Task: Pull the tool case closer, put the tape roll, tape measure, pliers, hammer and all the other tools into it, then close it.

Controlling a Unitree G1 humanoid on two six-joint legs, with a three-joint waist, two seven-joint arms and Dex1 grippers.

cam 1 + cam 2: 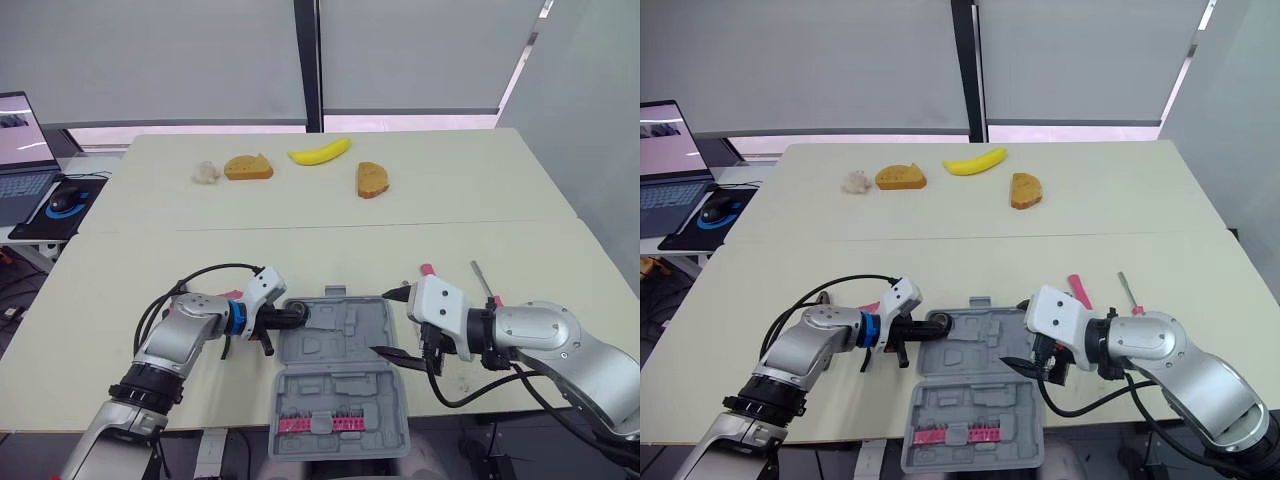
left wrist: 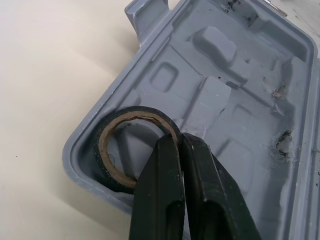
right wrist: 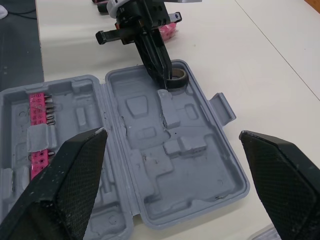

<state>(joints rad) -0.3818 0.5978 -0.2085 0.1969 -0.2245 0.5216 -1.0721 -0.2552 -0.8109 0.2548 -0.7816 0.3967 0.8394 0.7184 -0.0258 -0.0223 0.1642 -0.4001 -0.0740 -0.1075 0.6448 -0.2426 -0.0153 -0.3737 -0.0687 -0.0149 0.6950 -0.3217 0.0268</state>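
Observation:
The grey tool case (image 1: 345, 345) lies open at the table's near edge, its lid half with a pink bit strip (image 1: 320, 423) hanging over the edge. My left gripper (image 2: 175, 142) is shut on the wall of the black tape roll (image 2: 107, 150), which lies flat in the case's far left corner (image 1: 297, 315). My right gripper (image 1: 382, 322) hovers open over the case's right side, nothing between its fingers (image 3: 75, 175). A pink-handled tool (image 1: 1078, 290) and a screwdriver (image 1: 1127, 292) lie right of the case. Another pink tool (image 1: 868, 307) shows partly behind my left wrist.
At the far side lie a banana (image 1: 320, 152), two bread pieces (image 1: 248, 167) (image 1: 372, 180) and a pale lump (image 1: 205, 173). A laptop (image 1: 22, 160) and mouse (image 1: 62, 202) sit on a desk to the left.

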